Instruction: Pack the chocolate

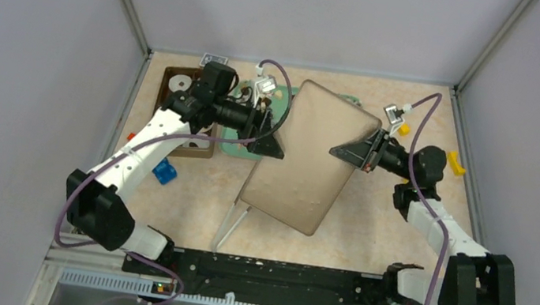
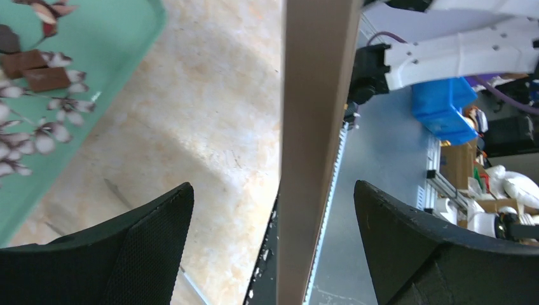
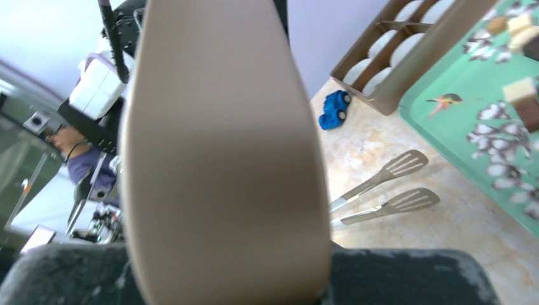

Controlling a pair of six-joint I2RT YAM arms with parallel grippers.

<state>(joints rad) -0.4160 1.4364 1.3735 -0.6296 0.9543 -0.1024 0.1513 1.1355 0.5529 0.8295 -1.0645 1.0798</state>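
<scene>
The right gripper clamps the lid — the left gripper gapes astride it; two oblong chocolate pieces lie parallel on the tray.

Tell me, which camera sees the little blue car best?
The right wrist view. There the blue car shows its shape and dark wheels clearly. The top external view shows it only as a small blue blob on the table. The left wrist view does not show it at all.

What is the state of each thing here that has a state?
Lid: held up, tilted.
Right tool: shut on the lid.
Left tool: open, astride the lid's other edge.
Box: uncovered.
Chocolate: loose on the green tray, unpacked.
Tongs: lying flat, unheld.
</scene>
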